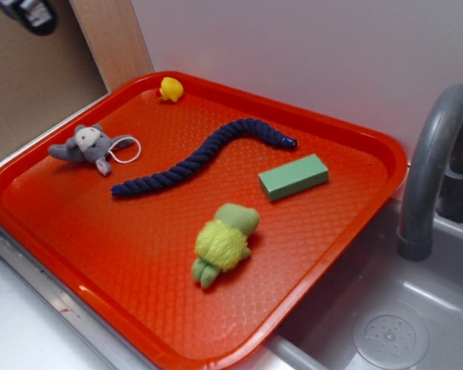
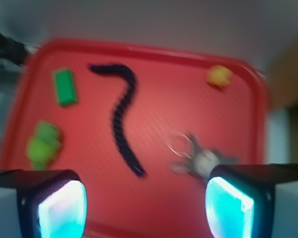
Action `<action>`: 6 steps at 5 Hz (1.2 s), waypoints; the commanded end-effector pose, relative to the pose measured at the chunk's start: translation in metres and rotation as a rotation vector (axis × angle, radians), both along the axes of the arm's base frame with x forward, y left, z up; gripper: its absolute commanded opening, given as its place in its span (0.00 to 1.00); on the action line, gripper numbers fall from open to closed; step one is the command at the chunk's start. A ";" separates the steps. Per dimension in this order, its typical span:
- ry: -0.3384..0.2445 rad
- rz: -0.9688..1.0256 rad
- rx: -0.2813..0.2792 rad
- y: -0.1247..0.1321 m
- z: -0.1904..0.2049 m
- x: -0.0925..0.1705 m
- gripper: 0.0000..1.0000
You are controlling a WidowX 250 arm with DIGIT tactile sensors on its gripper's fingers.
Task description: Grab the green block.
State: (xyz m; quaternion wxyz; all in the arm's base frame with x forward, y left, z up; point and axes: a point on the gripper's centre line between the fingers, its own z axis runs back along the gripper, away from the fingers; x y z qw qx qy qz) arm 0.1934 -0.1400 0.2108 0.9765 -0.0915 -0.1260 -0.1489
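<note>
A red tray [image 1: 85, 254] with a dimpled floor sits on a pale table beside a grey sink [image 1: 386, 324] and tap [image 1: 428, 162], with a white wall behind. In the wrist view, which is blurred, the gripper [image 2: 144, 206] sits high above the tray with its jaws wide apart and nothing between them. Nearest the front edge in the exterior view lies a fuzzy yellow-green plush toy [image 1: 224, 243]. Just beyond it, towards the tap side, the green block [image 1: 293, 176] lies flat on the tray floor, apart from everything else. A dark blue rope [image 1: 201, 156] curves across the middle, one end near the block but not touching it. Further back are a grey plush mouse [image 1: 89, 146] and, at the far rim, a small yellow toy [image 1: 170, 89]. The block looks stiff, light and smooth-faced, so it may slip a little; its two long flat sides seem the best place to close on, across the narrow width near the middle. No writing or brand can be read anywhere.
</note>
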 end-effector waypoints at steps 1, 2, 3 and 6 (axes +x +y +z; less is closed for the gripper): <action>-0.073 -0.179 -0.025 -0.082 0.001 0.030 1.00; -0.048 -0.205 0.025 -0.106 -0.014 0.042 1.00; 0.002 -0.239 0.118 -0.134 -0.041 0.051 1.00; 0.131 -0.287 0.206 -0.165 -0.114 0.061 1.00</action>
